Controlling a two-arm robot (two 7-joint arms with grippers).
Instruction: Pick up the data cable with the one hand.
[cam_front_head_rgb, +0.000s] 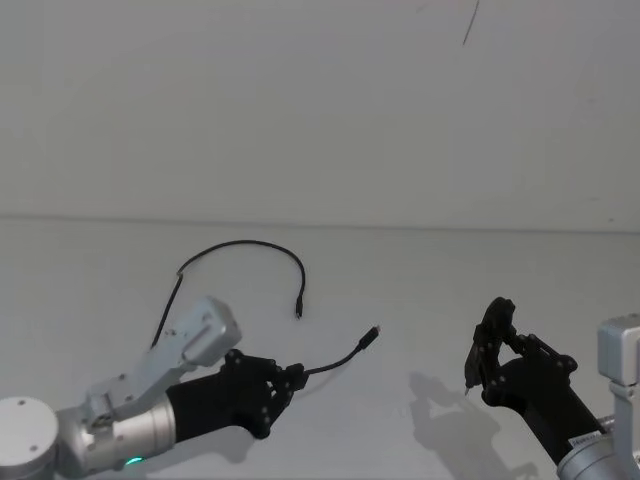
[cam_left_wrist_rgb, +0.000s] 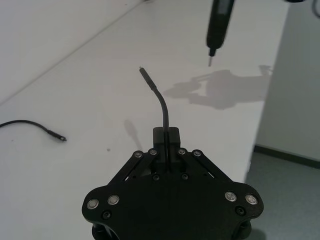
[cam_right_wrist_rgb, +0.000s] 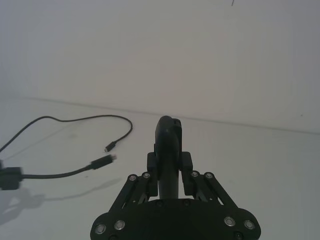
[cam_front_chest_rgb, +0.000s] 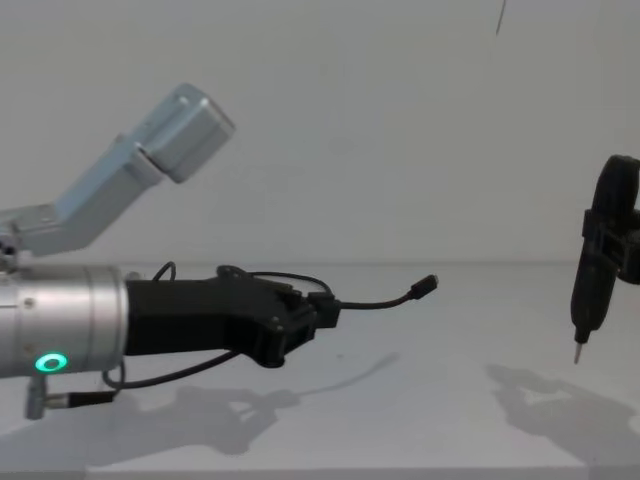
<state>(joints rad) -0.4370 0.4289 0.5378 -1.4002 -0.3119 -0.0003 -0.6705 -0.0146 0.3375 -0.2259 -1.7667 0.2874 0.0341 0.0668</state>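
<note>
The data cable (cam_front_head_rgb: 245, 244) is a thin black cord arching over the white table, with one small plug (cam_front_head_rgb: 298, 311) lying on the surface. My left gripper (cam_front_head_rgb: 290, 378), black on a silver wrist with a green ring, is shut on the cable near its other end. That short end curves up and forward to a plug (cam_front_chest_rgb: 427, 285) held in the air above its shadow. The left wrist view shows the cord (cam_left_wrist_rgb: 164, 112) rising from between the closed fingers (cam_left_wrist_rgb: 174, 136). My right gripper (cam_front_head_rgb: 495, 348) sits at the right, shut on a dark pen-like tool (cam_front_chest_rgb: 592, 285) whose metal tip points down.
The white table (cam_front_head_rgb: 420, 280) runs back to a plain white wall. In the left wrist view the table edge (cam_left_wrist_rgb: 256, 131) drops to a grey floor beyond the right arm's shadow. Open surface lies between the two grippers.
</note>
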